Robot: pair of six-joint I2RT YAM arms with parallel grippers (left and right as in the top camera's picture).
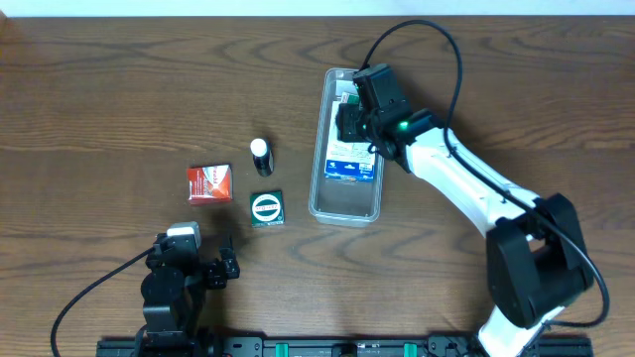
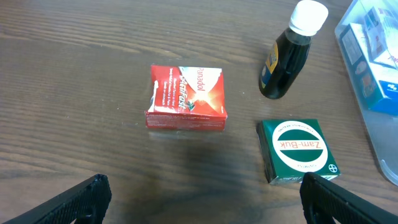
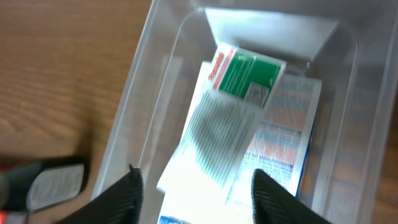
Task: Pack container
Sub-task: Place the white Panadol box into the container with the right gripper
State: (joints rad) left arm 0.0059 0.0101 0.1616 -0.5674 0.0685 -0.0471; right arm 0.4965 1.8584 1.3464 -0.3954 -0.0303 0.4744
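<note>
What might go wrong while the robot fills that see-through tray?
The green-and-white box by the right gripper leans crooked on the blue carton in the container, so it may sit propped up and crowd out the rest. The bottle stands upright close to the Zam-Buk box; grabbing either might tip it over.

- A robot test bench, more lab than home; two arms, a white-and-black one [image 1: 466,183] and a black one [image 1: 169,288], stand at one edge of a dark wooden table [image 1: 99,99]
- a black mounting rail [image 1: 327,347] runs along that edge; a loose black cable [image 1: 460,74] loops over the wood
- small chemist's goods lie spaced apart like samples: a red Panadol box [image 2: 186,98]; a green Zam-Buk box [image 2: 298,151]; a dark bottle [image 2: 285,62]; a clear container [image 1: 319,203] holds more packs
</note>
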